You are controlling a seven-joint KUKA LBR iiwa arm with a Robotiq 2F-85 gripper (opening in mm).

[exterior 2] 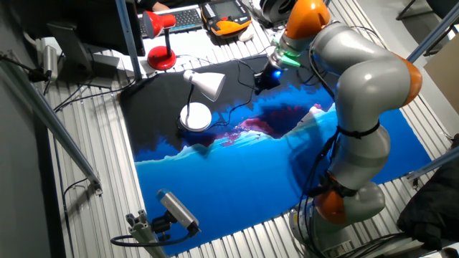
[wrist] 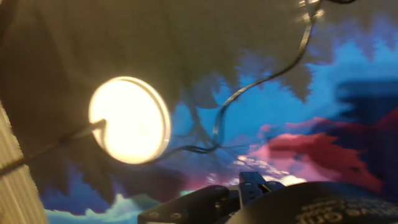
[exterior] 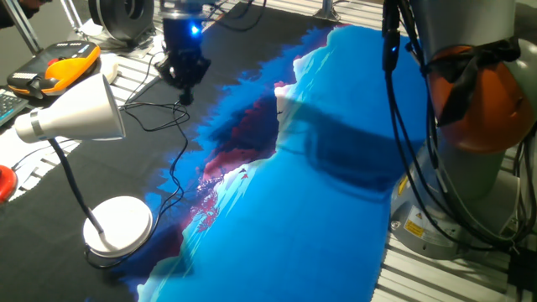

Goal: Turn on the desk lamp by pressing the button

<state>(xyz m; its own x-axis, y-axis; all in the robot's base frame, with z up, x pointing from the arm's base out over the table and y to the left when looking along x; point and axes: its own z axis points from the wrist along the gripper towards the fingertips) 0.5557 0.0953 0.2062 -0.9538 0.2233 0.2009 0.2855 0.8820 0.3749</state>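
**End effector hangs well short of the lamp base**

While the end effector (exterior: 185, 71) hovers above the dark far part of the cloth, nothing lies between its fingers, and they are pressed together; both fixed views show the dark hand under a blue light, and the hand view catches a dark blurred edge of the hand at the bottom of the picture. It hangs with its tip pointing down toward the table, which suits a press from above rather than a grasp.

Just below it a thin black cable (exterior: 155, 113) loops across the cloth and runs toward the lamp, so a low path could snag it.

To the left and nearer the camera stands the desk lamp (exterior: 80, 113). Its cone shade sits high on the thin dark neck, which arcs down into the flat round white base (exterior: 117, 225), resting on the near left part of the black-and-blue cloth (exterior: 319, 218). In the hand view the base shows as a bright disc at the left, so the hand camera already looks toward it. I cannot make out the button in any view; it is probably on the base.

Judging by the gap, the approach is not finished and the press is not yet made.

Beyond the cloth, at the far left, lies an orange and black handset (exterior: 54, 69).
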